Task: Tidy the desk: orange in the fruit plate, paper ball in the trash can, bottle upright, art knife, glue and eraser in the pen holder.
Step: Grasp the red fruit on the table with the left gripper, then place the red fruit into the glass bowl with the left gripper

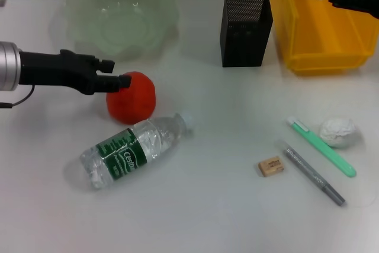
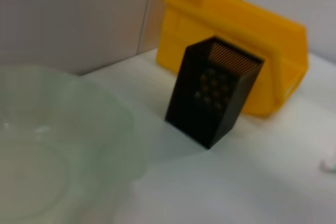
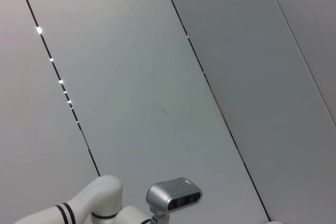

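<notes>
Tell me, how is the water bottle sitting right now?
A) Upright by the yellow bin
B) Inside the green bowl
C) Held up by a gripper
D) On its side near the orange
D: the bottle lies on its side on the desk, just in front of the orange.

Office/lab: white desk (image 1: pixel 225 205), grey partition panels (image 3: pixel 157 77).

White desk (image 1: pixel 213 205); perhaps a grey pen (image 1: pixel 314 176).
</notes>
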Tool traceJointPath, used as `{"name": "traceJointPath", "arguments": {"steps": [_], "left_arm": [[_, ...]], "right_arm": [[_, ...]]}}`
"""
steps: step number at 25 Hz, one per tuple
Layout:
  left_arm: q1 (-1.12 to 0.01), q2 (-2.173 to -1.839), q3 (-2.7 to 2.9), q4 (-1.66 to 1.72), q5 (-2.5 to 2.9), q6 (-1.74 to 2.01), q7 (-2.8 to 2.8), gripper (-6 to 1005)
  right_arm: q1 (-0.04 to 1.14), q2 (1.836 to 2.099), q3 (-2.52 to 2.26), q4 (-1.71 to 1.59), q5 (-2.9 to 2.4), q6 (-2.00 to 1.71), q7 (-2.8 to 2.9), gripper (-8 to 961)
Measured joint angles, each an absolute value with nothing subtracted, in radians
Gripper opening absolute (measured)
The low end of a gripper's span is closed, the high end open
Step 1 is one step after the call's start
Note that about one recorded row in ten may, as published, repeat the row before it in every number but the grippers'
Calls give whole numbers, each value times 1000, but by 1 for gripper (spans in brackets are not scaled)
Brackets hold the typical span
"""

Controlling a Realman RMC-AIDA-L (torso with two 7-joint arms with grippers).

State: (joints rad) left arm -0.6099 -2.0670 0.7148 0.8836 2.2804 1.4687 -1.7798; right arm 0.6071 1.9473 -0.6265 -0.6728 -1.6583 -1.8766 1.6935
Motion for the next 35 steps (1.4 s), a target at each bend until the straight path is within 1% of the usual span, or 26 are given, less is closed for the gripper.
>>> {"name": "traceJointPath", "arguments": {"steps": [10, 19, 35], "left_arm": [[-603, -2066, 771, 856, 2277, 1406, -1777, 606], [-627, -2067, 801, 789, 2282, 1367, -1772, 605], [-646, -2063, 858, 757, 2281, 1271, -1780, 265]], "right_arm": [[607, 1961, -626, -673, -1658, -1851, 1672, 689], [611, 1971, -627, -673, -1658, -1829, 1665, 689], [594, 1973, -588, -673, -1658, -1817, 1649, 689]]}}
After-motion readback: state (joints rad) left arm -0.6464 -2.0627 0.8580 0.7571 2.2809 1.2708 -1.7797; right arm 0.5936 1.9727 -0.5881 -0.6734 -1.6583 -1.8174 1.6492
